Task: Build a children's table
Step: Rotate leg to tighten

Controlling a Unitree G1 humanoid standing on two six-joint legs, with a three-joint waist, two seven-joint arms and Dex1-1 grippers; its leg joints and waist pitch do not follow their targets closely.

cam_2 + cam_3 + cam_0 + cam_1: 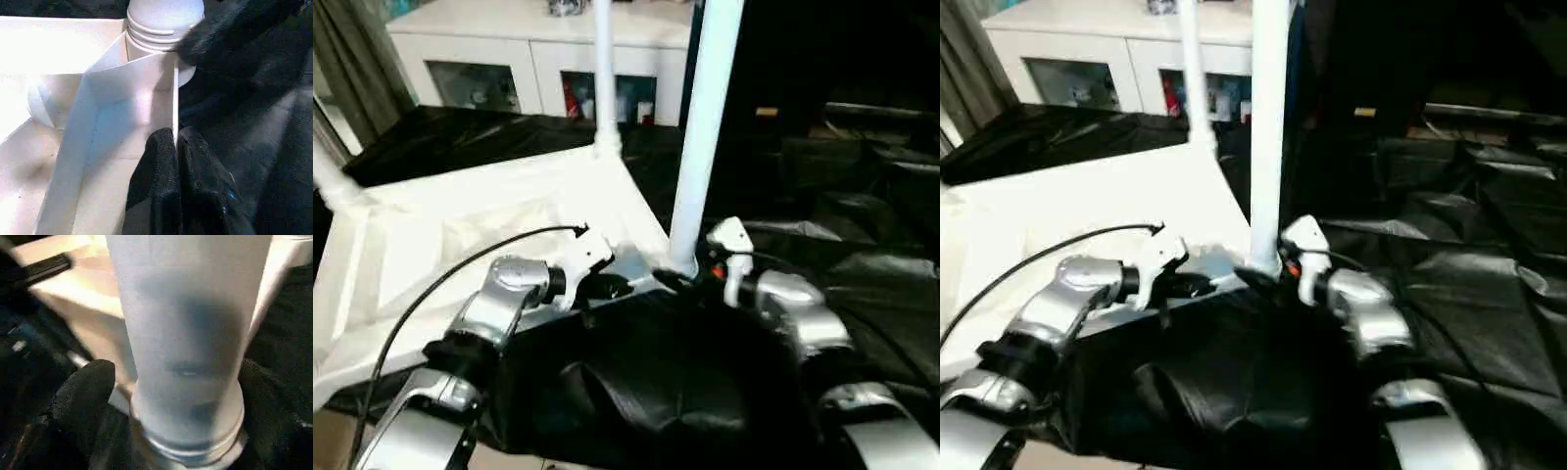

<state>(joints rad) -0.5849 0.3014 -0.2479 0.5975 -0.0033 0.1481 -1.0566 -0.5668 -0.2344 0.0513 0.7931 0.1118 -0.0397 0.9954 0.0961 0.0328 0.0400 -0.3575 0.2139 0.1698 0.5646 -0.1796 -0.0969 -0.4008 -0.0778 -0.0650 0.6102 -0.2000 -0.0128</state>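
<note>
A: So how far along? Looks like the children's table [460, 225] flipped upside down on the black-draped desk [862, 294], right in front of the arms.

B: Yep, top face-down, rim up. Near leg [705, 127] standing in the close corner lobe, another leg [604, 73] upright at the far corner, and a third leg [328, 171] poking in at the far left edge. Fourth corner out of frame, so can't say whether done.

A: And the claws?

B: Left claw [176, 156] pinched together on the thin edge of the rim [174, 98], right by the near leg's socket. Steadying the top, probably. Right claw [171, 382] sitting with fingers apart either side of the near leg's base, not squeezing it as far as visible. Reads like it's about to close on that leg, but just a guess.

A: Any brand or writing anywhere?

B: Nothing readable. Plain white plastic all over. Some colourful stuff behind the glass doors of the white cabinet [538, 69] at the back, too blurry to read.
</note>
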